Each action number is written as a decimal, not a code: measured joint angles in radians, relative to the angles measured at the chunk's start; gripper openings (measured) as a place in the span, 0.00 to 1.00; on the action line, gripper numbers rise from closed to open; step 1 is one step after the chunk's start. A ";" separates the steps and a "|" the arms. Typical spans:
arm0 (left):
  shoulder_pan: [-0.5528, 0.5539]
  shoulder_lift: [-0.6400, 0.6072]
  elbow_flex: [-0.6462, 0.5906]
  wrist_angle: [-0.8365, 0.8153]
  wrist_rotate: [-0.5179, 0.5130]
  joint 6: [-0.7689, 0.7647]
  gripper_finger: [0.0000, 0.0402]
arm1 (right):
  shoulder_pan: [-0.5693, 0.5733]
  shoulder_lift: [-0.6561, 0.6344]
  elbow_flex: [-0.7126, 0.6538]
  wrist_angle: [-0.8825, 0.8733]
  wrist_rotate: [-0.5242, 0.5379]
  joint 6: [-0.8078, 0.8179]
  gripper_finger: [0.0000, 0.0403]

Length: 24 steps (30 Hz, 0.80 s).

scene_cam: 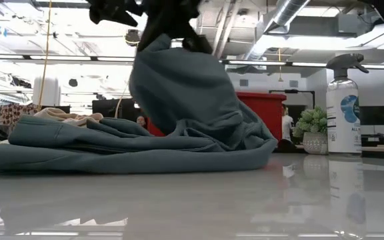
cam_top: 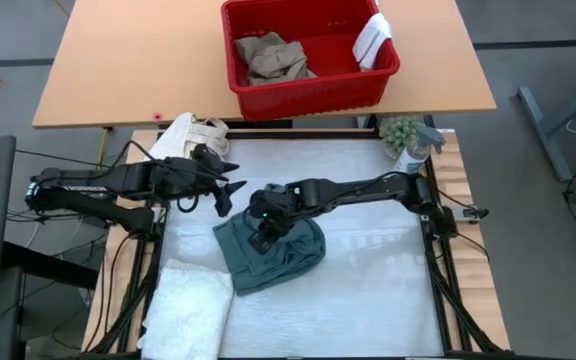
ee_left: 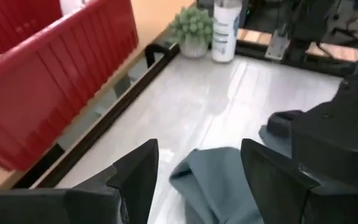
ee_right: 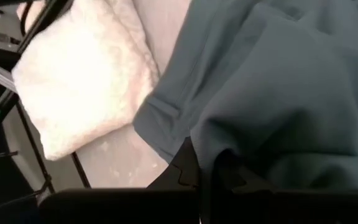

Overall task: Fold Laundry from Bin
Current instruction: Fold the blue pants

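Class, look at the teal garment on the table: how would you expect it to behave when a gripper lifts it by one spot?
Probably floppy: where the right gripper pinches the teal garment, cloth hangs in a drooping peak while the rest stays heaped on the table. It likely drags and unfolds rather than rising whole. Breakage seems unlikely.

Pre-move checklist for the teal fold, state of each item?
1. Right gripper shut on the large teal-green garment: ok, cloth lifted in the low view.
2. Left gripper open, empty, beside the garment's edge: ok.
3. Garment's lower part flat on the white table: not ok, bunched in folds.
4. White textured towel apart from the garment: ok.
5. Red plastic bin emptied: not ok, tan khaki trousers and small white cloth remain.
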 joint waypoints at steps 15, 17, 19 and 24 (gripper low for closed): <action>0.000 -0.047 0.000 -0.053 -0.033 0.024 0.55 | 0.009 0.065 0.053 0.129 0.040 -0.091 0.07; 0.000 -0.047 0.000 -0.065 -0.033 0.024 0.55 | 0.016 0.065 0.053 0.133 0.053 -0.152 0.08; 0.000 -0.046 0.000 -0.066 -0.033 0.024 0.55 | 0.024 0.065 0.053 0.152 0.055 -0.200 0.15; 0.000 -0.046 0.000 -0.068 -0.032 0.023 0.55 | 0.055 0.064 0.053 0.213 0.055 -0.284 0.36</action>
